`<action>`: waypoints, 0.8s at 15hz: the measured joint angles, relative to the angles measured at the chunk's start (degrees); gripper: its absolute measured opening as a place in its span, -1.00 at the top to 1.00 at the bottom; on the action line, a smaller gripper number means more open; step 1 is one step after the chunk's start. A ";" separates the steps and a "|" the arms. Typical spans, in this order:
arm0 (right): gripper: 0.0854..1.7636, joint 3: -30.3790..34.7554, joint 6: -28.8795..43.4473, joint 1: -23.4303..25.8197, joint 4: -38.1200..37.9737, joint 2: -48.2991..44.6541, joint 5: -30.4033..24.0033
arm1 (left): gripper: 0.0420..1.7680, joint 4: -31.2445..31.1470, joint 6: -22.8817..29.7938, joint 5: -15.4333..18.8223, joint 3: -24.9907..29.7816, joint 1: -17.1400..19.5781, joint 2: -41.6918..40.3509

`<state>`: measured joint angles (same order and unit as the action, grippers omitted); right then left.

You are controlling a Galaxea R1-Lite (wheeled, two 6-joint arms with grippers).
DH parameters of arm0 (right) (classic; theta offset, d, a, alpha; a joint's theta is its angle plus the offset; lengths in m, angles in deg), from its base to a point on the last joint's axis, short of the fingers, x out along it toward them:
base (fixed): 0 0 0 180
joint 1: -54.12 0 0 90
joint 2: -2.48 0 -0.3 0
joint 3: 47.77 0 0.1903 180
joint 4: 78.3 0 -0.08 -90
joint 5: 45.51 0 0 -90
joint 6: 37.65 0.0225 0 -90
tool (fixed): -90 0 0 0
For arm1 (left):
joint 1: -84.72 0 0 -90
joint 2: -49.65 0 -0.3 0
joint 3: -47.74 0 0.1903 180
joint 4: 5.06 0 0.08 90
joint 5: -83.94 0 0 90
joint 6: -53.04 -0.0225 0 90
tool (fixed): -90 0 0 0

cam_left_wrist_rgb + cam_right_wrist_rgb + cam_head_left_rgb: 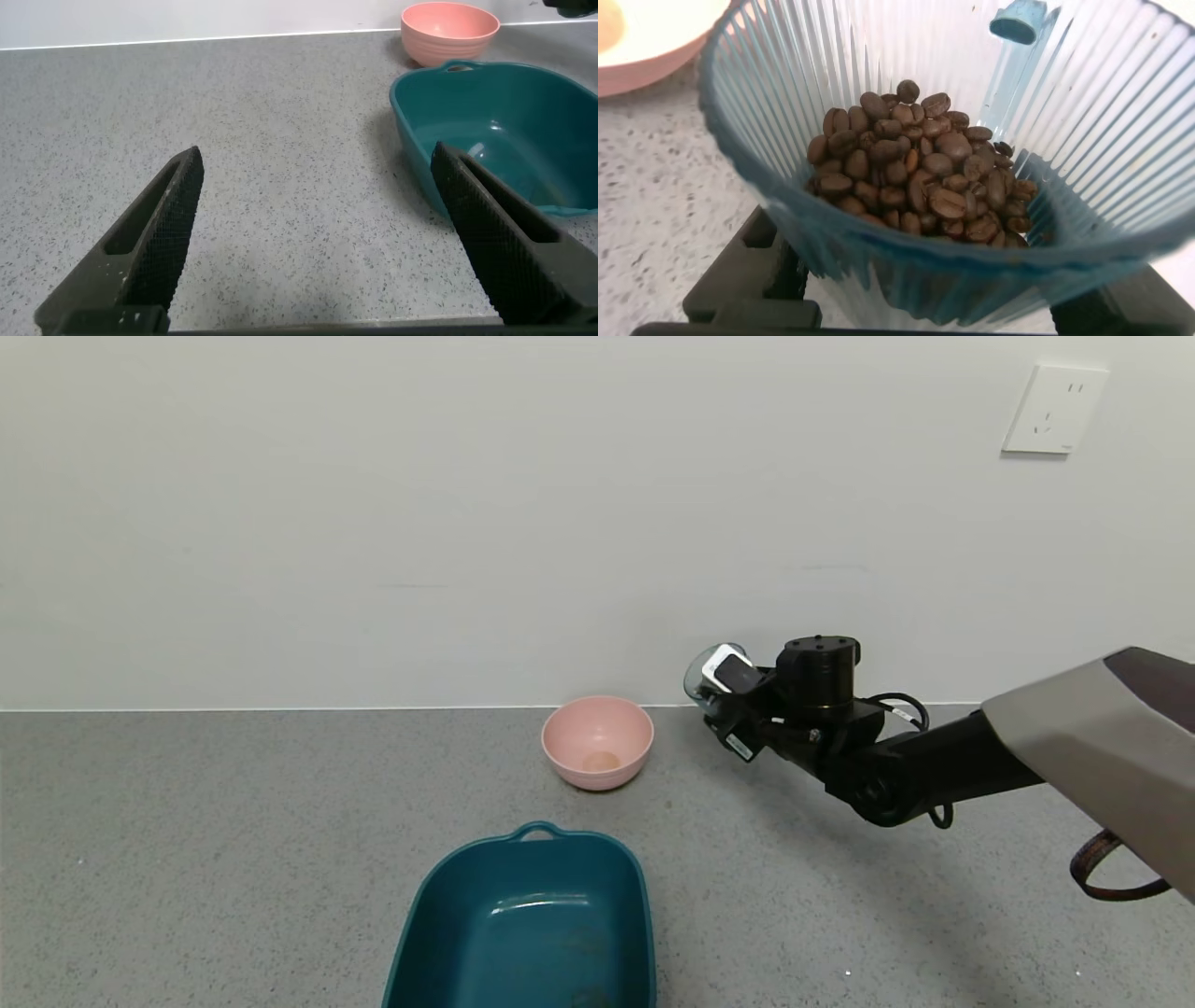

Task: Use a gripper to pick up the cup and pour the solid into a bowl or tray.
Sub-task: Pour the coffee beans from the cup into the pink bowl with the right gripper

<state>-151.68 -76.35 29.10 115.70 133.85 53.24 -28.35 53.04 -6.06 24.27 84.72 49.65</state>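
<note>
Nearest the lens, in the right wrist view, sits the small translucent blue-grey ribbed plastic cup (pixel 971 168), tipped toward the camera, with a small heap of dark brown roasted beans (pixel 920 182) lying against its lower wall and not yet at the lip. From the head view the cup (pixel 702 674) is held in the air, right of the small round pale pink plastic bowl (pixel 597 742) and not yet over it.

It looks light and thin-walled, stiff enough thanks to the ribs but likely to flex or slip if squeezed hard; a hold across the lower body, leaving the rim free, seems the sensible grip. The loose beans should slide and spill all at once as the tilt grows.

The right gripper (pixel 726 695), a black two-fingered claw with textured pads, has its jaws clamped on the cup; its black arm reaches in low from the right, wrist rolled toward the bowl. The left gripper (pixel 318 243) hangs parked over the grey speckled counter (pixel 280 140), jaws wide apart and holding nothing, beside the larger teal rectangular plastic tray (pixel 420 112).
</note>
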 joint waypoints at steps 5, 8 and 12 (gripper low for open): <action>-0.54 -4.57 -3.91 -1.99 -1.65 2.82 3.86 | -0.98 0.00 0.00 0.00 0.00 0.00 0.00; -0.54 -7.11 -5.96 -2.95 -3.44 4.05 6.21 | -0.98 0.00 0.00 0.00 0.00 0.00 0.00; -0.54 -9.69 -9.73 -3.58 -4.23 5.46 8.69 | -0.98 0.00 0.00 0.00 0.00 -0.02 0.00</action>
<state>-161.37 -86.07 25.52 111.47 139.31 61.94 -28.35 53.04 -6.06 24.27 84.69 49.65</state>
